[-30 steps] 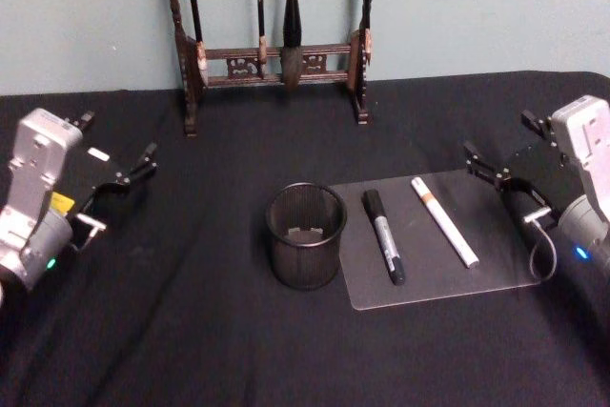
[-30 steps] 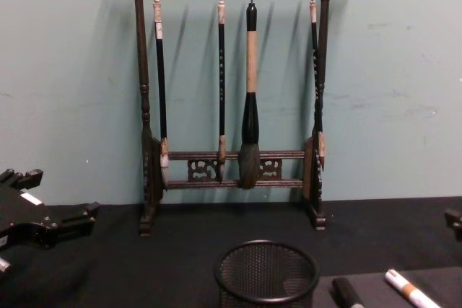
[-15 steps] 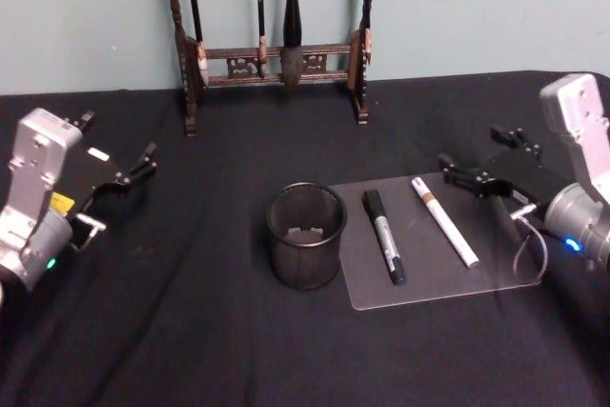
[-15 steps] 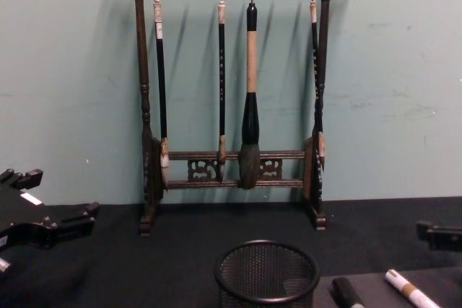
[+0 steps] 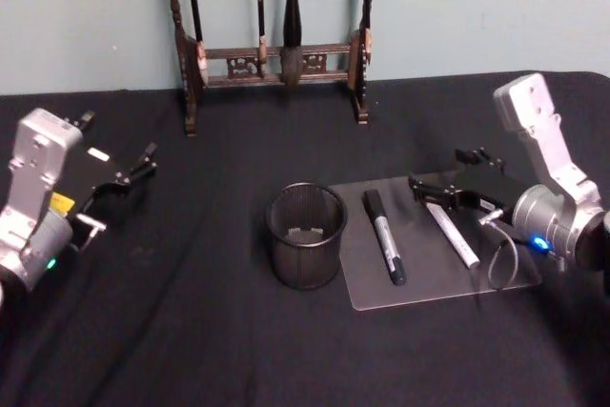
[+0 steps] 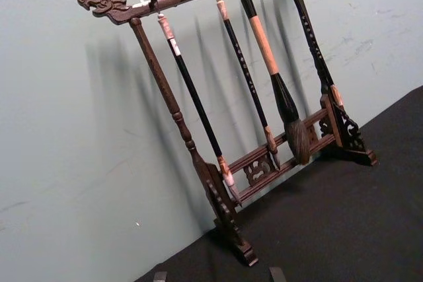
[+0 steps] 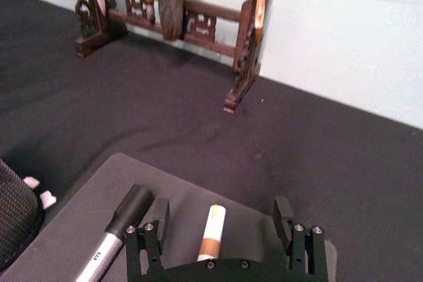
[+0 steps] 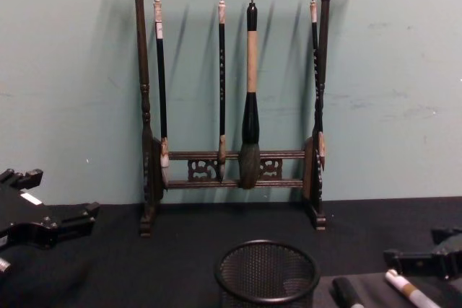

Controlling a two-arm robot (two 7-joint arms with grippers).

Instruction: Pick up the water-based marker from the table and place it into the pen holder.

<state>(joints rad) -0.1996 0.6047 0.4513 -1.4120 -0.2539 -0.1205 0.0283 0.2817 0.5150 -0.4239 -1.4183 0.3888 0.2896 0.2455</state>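
Two markers lie on a translucent grey pad (image 5: pixel 434 278), and I cannot tell which one is water-based. One is a white marker (image 5: pixel 456 240) (image 7: pixel 211 236) (image 8: pixel 411 292) with a brown band, the other a black marker (image 5: pixel 384 235) (image 7: pixel 122 226). The pen holder (image 5: pixel 305 235) (image 8: pixel 267 272) (image 7: pixel 13 222), a round black mesh cup, stands upright just left of the pad. My right gripper (image 5: pixel 440 173) (image 7: pixel 221 212) (image 8: pixel 429 248) is open, its fingers straddling the white marker's far end from slightly above. My left gripper (image 5: pixel 114 145) (image 8: pixel 58 196) stays open at the table's left side.
A tall dark wooden brush rack (image 5: pixel 276 54) (image 8: pixel 234 106) (image 6: pixel 251 104) with several hanging brushes stands at the back against the wall. Black cloth (image 5: pixel 191 331) covers the table. White scraps lie just behind the holder.
My right arm has swung inward from the table's right edge, bringing its open gripper over the white marker's far end. The left arm, markers and holder have not moved.
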